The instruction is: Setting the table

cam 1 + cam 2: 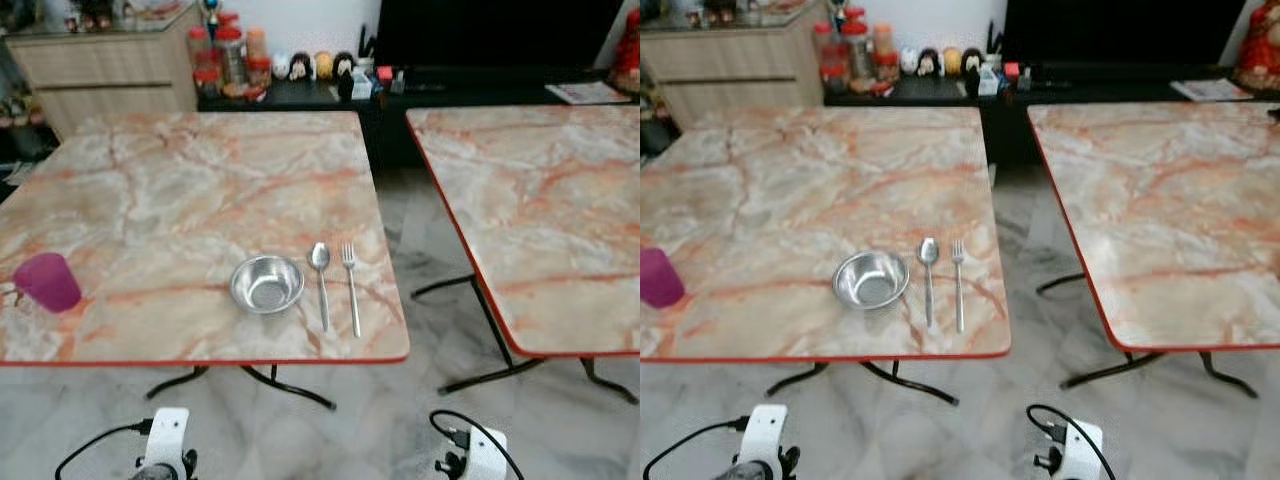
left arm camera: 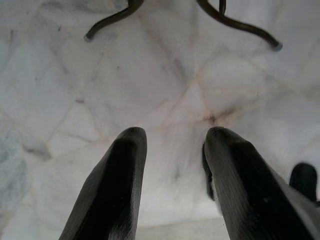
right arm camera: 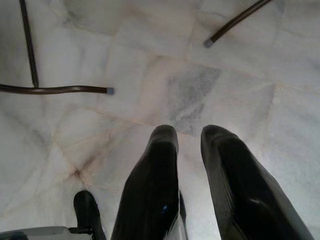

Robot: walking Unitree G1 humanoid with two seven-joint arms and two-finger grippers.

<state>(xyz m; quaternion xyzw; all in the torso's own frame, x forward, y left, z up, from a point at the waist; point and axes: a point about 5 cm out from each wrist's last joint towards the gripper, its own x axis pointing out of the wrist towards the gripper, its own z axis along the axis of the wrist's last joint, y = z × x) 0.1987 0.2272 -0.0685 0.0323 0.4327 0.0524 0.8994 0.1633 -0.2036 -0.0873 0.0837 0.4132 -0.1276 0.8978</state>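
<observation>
- Far left on the marble table (image 1: 150, 200), near the front edge: purple cup (image 1: 47, 282), upright, well apart from the other pieces
- Low at the left, beneath the table's front edge: left gripper (image 2: 172, 170), aimed at the floor (image 2: 165, 75), fingers parted with a clear gap, nothing held
- Right of centre on the same table, near the front edge: steel bowl (image 1: 267, 284), then spoon (image 1: 321, 280) just beside it, then fork (image 1: 351, 285) just beside the spoon
- Spoon and fork parallel, long axes running front to back, handles toward the robot, heads away
- Low at the right, also under table height: right gripper (image 3: 190, 170), fingers slightly parted, empty, pointing at the floor beside a table foot (image 3: 107, 90)
- Judged for the next reach: cup up and forward of the left gripper, so nearer that arm; bowl closer to the left one too, cutlery roughly midway between the two
- Far right: second table (image 1: 540, 200), across a gap of floor
</observation>
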